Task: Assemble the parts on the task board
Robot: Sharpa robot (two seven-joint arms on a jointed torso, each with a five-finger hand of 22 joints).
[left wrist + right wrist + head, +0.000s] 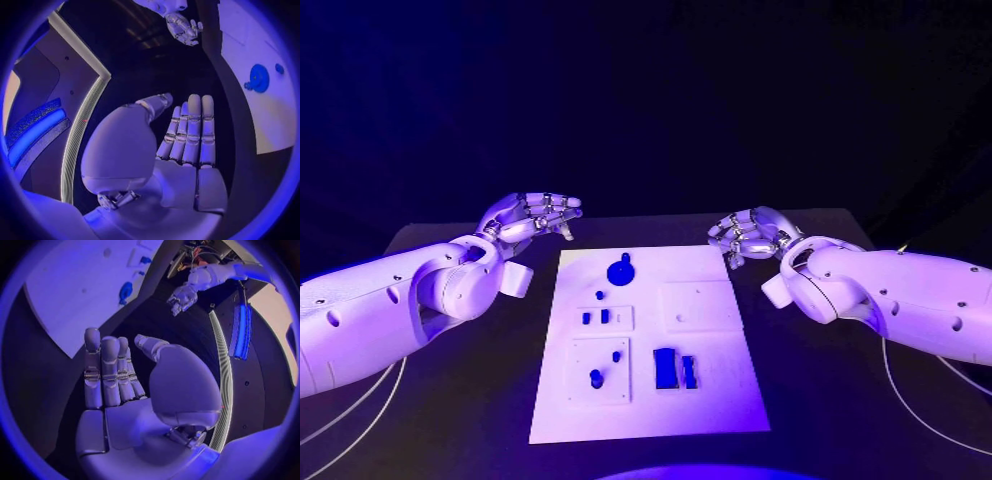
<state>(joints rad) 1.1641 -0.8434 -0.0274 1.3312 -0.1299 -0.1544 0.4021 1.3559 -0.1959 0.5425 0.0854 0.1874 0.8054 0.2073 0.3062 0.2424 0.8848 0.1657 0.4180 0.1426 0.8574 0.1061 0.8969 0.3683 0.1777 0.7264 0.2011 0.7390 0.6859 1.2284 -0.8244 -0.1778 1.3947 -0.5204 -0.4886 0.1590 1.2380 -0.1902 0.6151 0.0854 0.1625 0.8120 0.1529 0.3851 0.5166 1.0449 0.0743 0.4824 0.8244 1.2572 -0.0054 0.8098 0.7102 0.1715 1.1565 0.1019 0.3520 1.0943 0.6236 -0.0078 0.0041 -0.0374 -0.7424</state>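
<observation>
Nearest, blue parts [672,369] lay on the task board [718,405], mid-table: judged light, rigid, best pinched by their sides. Left hand [528,216] and right hand [744,234] hovered beside the board's far corners, fingers loosely curled, holding nothing.

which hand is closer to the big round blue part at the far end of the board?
Left. The left hand hovers off the board's far-left corner, close to the round blue part. The right hand hovers off the far-right corner, farther away.

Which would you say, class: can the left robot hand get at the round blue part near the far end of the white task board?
Probably yes. The left robot hand holds nothing, and nothing lies between it and the round blue part on the white task board.
</observation>
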